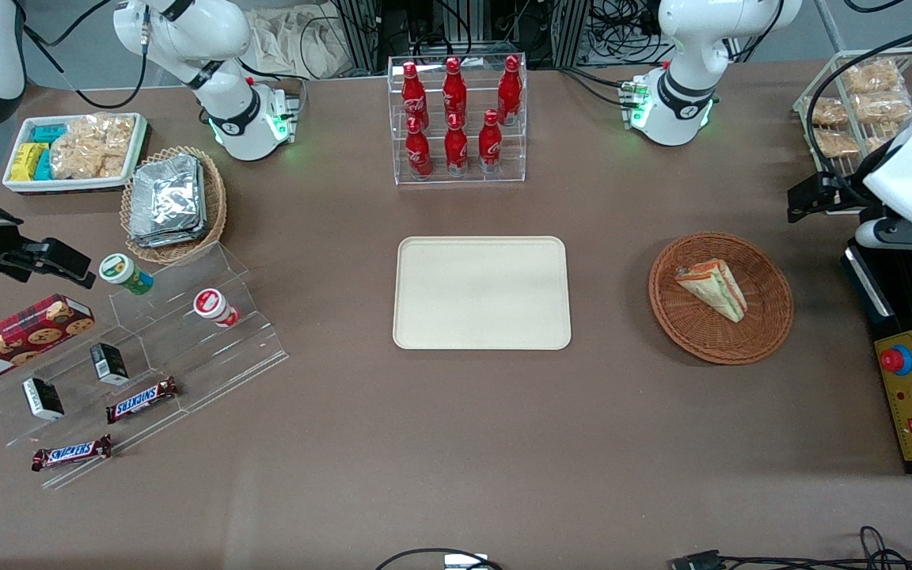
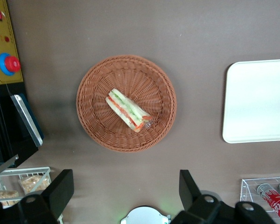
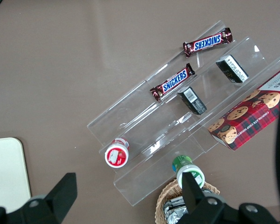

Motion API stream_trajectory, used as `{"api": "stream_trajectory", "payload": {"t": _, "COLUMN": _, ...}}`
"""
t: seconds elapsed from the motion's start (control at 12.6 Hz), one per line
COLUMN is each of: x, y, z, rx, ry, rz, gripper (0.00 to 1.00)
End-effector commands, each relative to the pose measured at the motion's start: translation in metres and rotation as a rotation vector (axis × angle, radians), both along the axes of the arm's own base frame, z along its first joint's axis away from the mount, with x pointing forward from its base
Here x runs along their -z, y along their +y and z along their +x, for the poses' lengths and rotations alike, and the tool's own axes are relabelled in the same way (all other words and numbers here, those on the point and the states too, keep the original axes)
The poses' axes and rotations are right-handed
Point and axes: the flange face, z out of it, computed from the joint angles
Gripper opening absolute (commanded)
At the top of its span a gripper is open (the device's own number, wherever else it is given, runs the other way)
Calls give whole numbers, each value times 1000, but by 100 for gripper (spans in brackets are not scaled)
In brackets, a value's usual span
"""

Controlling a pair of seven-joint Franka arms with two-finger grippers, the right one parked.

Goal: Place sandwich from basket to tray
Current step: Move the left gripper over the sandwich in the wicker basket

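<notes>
Front view, read from the parked arm's end toward the working arm's. The tray [image 1: 481, 293] is lying bare at the middle of the table. Well apart from it, toward the working arm's end, the basket [image 1: 720, 297] is holding the sandwich [image 1: 713, 289], which is resting on its side near the basket's centre, its striped filling edge showing along one long face. The gripper [image 2: 126, 196] is hovering high above the table, just off the basket's rim, with its fingers [image 2: 60, 189] spread wide and nothing between them.

The step in hand appears to be the approach. A good grasp is probably calling for centring over the wedge, turning the wrist so the fingers close across the two bread faces, and descending without touching the wicker wall. The wedge's thickness is hard to judge from above, so a gentle closure seems prudent.
</notes>
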Motion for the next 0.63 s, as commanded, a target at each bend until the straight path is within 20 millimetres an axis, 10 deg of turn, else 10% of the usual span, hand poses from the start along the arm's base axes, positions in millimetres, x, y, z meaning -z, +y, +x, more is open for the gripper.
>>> {"api": "stream_trajectory", "payload": {"t": 0.0, "x": 24, "y": 12, "z": -5, "rx": -117, "ry": -5, "rz": 13, "gripper": 100}}
{"api": "stream_trajectory", "payload": {"t": 0.56, "x": 137, "y": 4, "z": -43, "rx": -408, "ry": -89, "rz": 53, "gripper": 100}}
